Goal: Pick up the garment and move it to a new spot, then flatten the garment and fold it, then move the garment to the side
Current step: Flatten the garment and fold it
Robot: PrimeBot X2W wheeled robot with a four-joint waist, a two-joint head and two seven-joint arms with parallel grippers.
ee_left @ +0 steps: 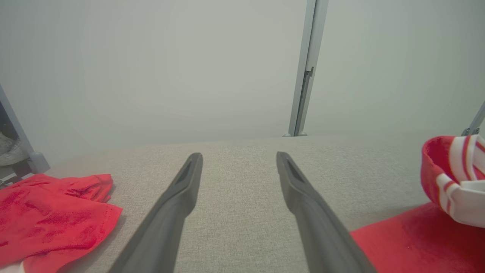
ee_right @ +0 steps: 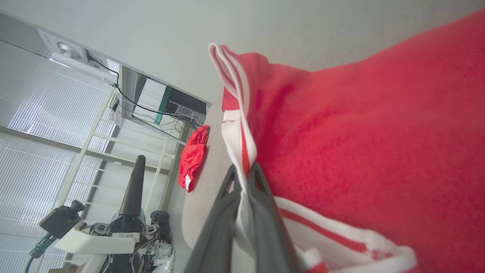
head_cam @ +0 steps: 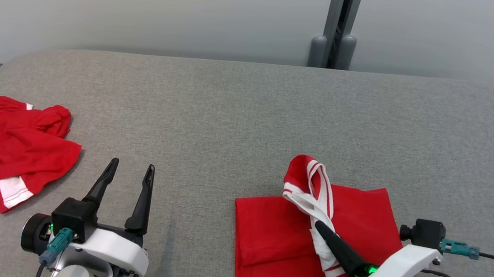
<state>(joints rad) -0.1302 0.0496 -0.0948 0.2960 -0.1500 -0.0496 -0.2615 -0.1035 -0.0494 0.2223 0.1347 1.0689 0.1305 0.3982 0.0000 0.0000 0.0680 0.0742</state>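
Grey worktop (head_cam: 250, 111) is bearing the garment (head_cam: 273, 242); right hand (head_cam: 318, 224) is pinching its trim (head_cam: 313, 205); left hand (head_cam: 132, 164) is gaping left of the garment; dragging low is probably wisest.

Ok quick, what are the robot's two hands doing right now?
Left gripper: open, holding nothing.
Right gripper: shut on the white striped trim of the folded red garment.

Grey fabric-covered table (head_cam: 250, 111), folded red garment (head_cam: 273, 242) at right, crumpled red cloth (head_cam: 7, 150) at left edge.
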